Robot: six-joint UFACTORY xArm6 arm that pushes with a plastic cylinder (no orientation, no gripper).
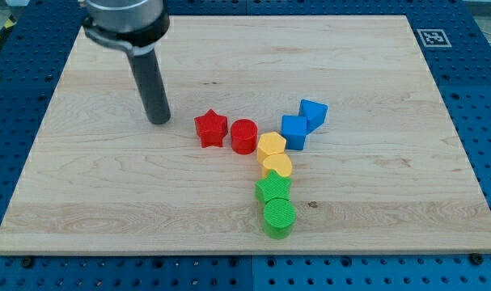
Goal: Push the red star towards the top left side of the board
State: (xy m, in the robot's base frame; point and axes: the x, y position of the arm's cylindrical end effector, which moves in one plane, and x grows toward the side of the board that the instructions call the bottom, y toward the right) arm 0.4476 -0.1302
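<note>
Your arm carries no hand, so no spread or pinch can be reported; it ends in a dark rod whose lower end, my tip (158, 121), rests on the tabletop (374, 202) in the view's upper left area. The tip stands to the view's left of the red star (211, 128), near it but apart, with bare wood between them.

The red star lies near the middle of the tabletop. Just to its right, touching or almost touching, sits the red cylinder (243, 136). To the right of that cylinder you find the yellow hexagon (271, 145), and directly below it, touching, the yellow heart (277, 166).

Below the yellow pair, the green star (273, 188) and the green cylinder (278, 217) continue the column toward the view's bottom, each touching the next.

Up and to the right of the yellow hexagon sits the blue cube (294, 131), with a second blue block (313, 114), of angular shape, touching its upper right side.
</note>
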